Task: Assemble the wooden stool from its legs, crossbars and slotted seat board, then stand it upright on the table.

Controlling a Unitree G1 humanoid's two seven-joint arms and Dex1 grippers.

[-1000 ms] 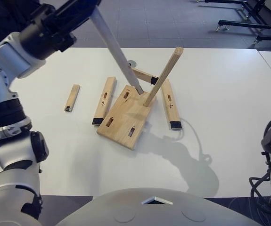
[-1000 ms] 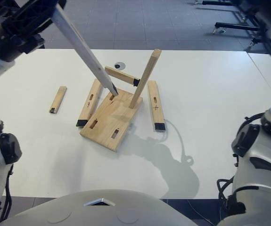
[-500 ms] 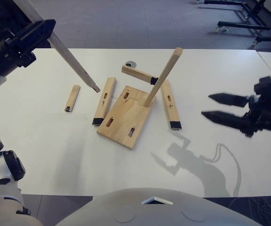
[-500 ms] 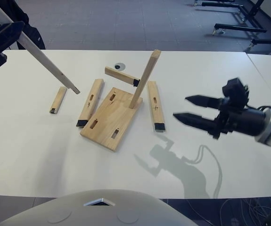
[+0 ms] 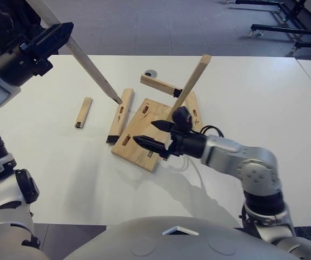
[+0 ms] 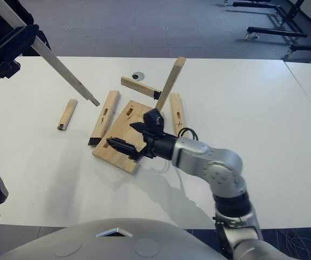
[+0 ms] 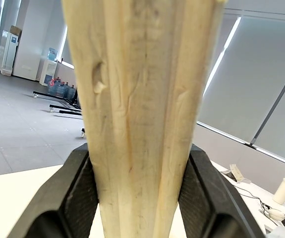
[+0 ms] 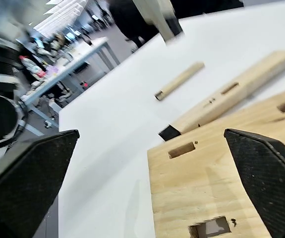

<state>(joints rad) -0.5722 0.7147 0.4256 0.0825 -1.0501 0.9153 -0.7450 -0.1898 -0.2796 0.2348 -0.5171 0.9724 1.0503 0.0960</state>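
- The slotted seat board (image 5: pixel 132 153) lies flat near the middle of the white table (image 5: pixel 252 81), with several slots open on its top face.
- A standing leg (image 5: pixel 190 86) sits in a slot at the board's far corner and is tilted, not plumb. A crossbar (image 5: pixel 158 85) meets it partway up; whether the two are joined cannot be told.
- A left lying leg (image 5: pixel 120 115) rests on the table just beside the board's left edge. A right lying leg (image 5: pixel 194 114) rests beside its right edge, and a short crossbar (image 5: pixel 83 112) lies well apart to the left.
- The right gripper (image 5: pixel 144 131) hovers low over the board, jaws open and holding nothing.
- The left gripper (image 5: pixel 66 33) is high over the table's left side, jaws clamped on a held leg (image 5: pixel 90 67). This leg slants down, and its lower end is near the far end of the left lying leg.
- Likely step: seating the held leg in a free slot while the right gripper steadies the board.
- To do it well, the right jaws should pin the board clear of the chosen slot. The held leg should come nearer upright, line up with the slot, then go straight down.
- The standing leg looks loose, so brushing it could tip it out.
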